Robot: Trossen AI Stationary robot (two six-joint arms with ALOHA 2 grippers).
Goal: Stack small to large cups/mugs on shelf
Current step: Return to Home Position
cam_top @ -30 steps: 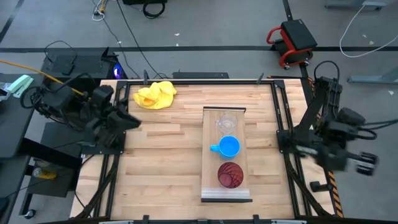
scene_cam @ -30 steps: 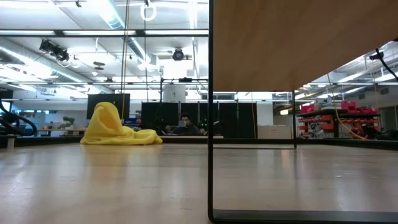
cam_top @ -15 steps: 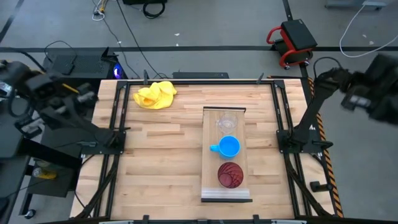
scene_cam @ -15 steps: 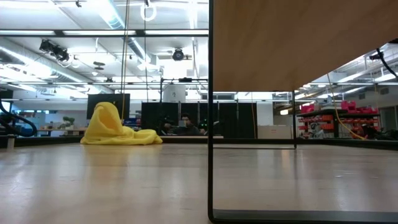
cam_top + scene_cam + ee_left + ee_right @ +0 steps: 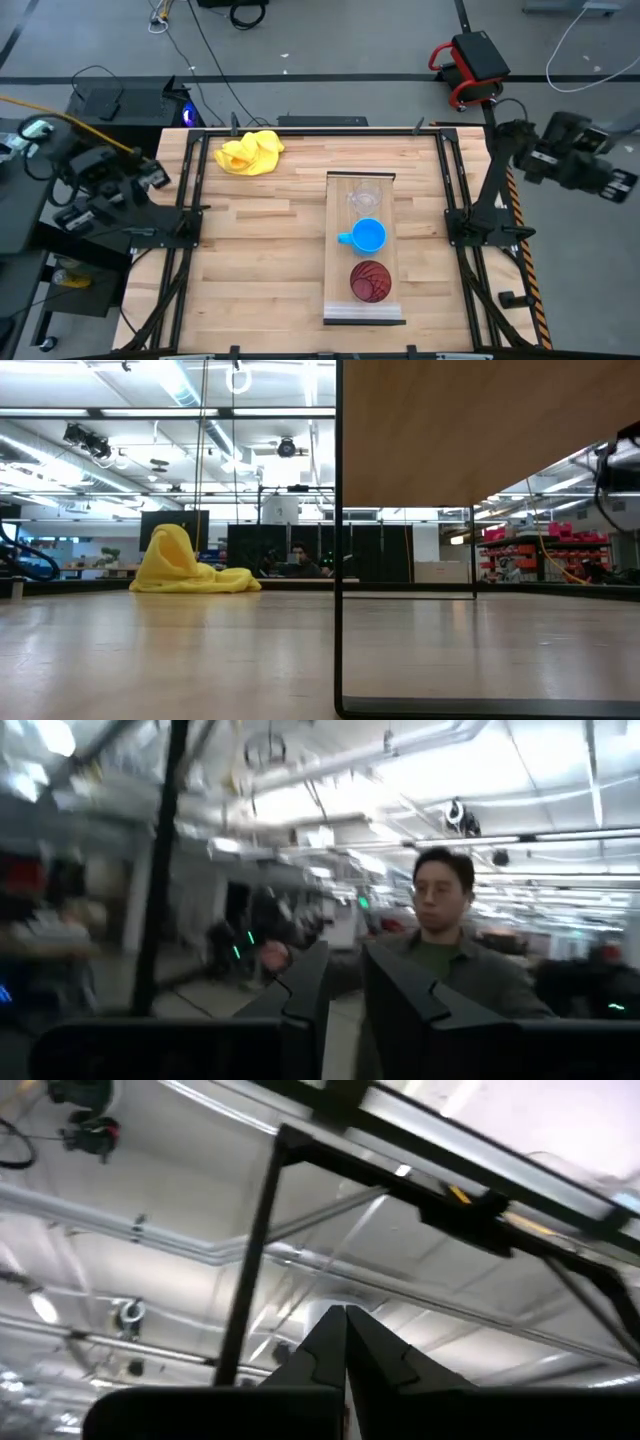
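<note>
Pale wood planks carry all three: the shelf lies right of the tabletop's middle. Along it stand the clear cup at the far end, the bright blue mug mid-board with its handle pointing left, and the ribbed dark red cup nearest the lighter lip. Off the table's left edge hangs the left gripper, fingers seemingly a sliver apart. The right gripper is beyond the right edge, fingers pressed together.
</note>
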